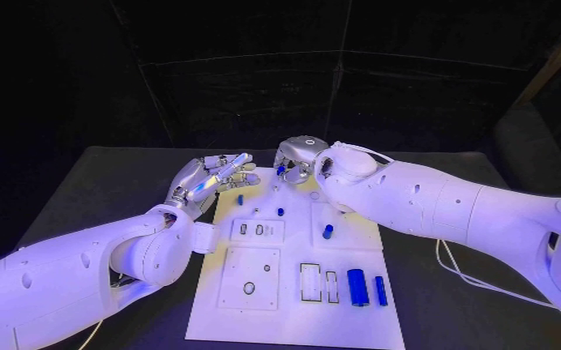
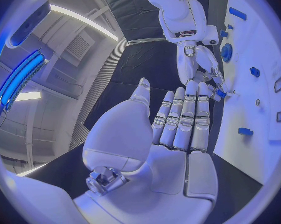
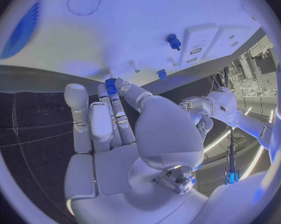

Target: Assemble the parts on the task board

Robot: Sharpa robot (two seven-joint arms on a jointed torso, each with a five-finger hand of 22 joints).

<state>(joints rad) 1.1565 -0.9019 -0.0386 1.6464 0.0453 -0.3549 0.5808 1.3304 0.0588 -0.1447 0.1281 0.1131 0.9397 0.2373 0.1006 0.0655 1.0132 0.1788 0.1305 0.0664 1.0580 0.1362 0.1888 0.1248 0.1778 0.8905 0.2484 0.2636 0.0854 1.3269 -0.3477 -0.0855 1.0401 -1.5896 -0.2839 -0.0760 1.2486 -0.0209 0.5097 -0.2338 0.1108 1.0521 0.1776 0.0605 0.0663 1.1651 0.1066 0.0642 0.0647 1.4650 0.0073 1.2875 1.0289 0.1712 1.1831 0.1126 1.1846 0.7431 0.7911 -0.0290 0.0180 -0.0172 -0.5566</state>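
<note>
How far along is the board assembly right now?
Early, by the look of it. Done: a small blue peg seems to stand in the task board near its far end. In hand: the right hand pinches a small blue part over the board's far edge; the left hand hovers open beside the board. Left: two blue cylinders and a short blue piece lie loose on the board.

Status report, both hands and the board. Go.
Left hand open, at task board far-left edge. Right hand pinches small blue part over board's far end. Other blue parts lie loose on board. Nothing in the way.
</note>
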